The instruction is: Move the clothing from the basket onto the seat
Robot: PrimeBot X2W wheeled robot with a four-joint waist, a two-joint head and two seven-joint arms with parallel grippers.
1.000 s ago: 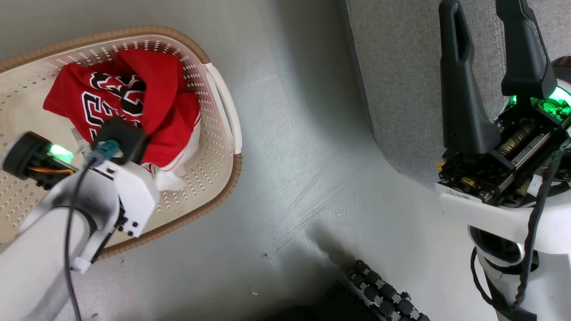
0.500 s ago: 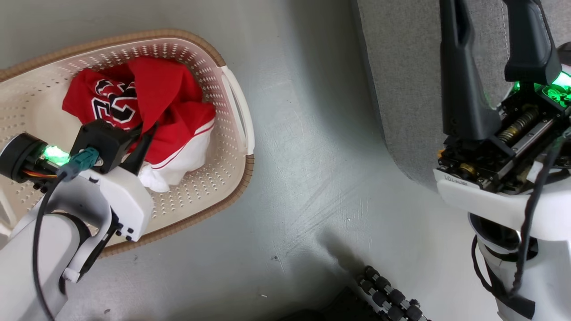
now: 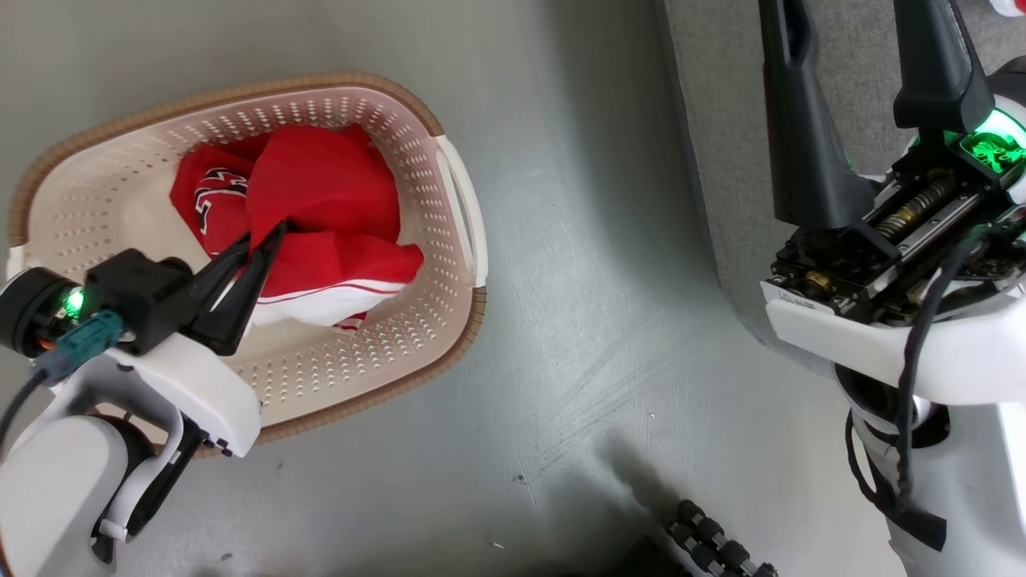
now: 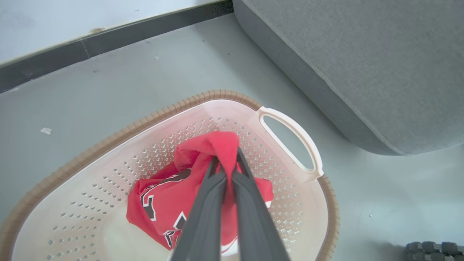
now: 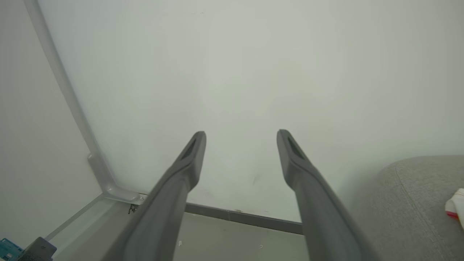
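Where the left pincer (image 4: 227, 156) pinches, clothing (image 4: 159, 203) between its tips, over the basket (image 4: 217, 94); right pincer (image 5: 241, 135) spread.

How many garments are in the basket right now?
1, it seems: a lettered red jersey with white trim, pinched by the left gripper. Folds may hide another.

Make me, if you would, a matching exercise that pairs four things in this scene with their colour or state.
1. left gripper
2. right gripper
3. basket
4. seat

A. grey, woven fabric
B. open, holding nothing
C. shut on the clothing
D. cream, perforated, brown-rimmed

Pairs: 1-C; 2-B; 3-D; 4-A.
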